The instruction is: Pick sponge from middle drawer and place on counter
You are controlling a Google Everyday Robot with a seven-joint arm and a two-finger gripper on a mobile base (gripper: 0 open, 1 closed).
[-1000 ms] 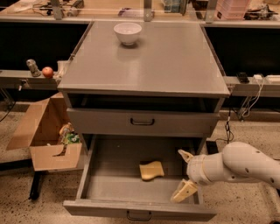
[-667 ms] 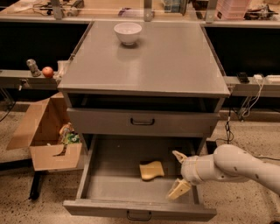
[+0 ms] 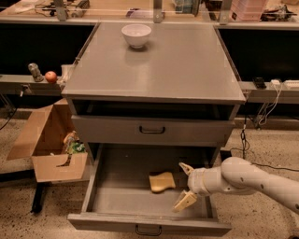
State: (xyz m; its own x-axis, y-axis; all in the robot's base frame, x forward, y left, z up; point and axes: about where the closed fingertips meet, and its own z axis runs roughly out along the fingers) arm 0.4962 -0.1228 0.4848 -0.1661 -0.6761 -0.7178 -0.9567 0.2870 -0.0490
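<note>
Sponge (image 3: 162, 181) is lying flat on the floor of the middle drawer (image 3: 117, 189), a bit right of centre and closer to the back than the front. The drawer is pulled all the way out, with its little black loop handle (image 3: 148, 230) showing at the front edge.

The gripper (image 3: 181, 186) is down inside the drawer tray, just to the right of the sponge. Its two tan fingers (image 3: 186, 200) are spread wide apart with nothing between them, one pointing toward the back of the drawer and one toward the front. It's close to the sponge, but there looks to be a small gap, so no contact that anyone could swear to. The white arm (image 3: 254, 179) comes in from the right.

The drawer front (image 3: 152, 130) above is closed. Up top, the counter (image 3: 159, 74) has a white bowl (image 3: 136, 35) sitting near its back edge. Left of the cabinet there's an open cardboard box (image 3: 44, 142) on the floor, and a red apple (image 3: 51, 76) on a shelf above it. The wooden bench (image 3: 117, 11) runs along the back.
</note>
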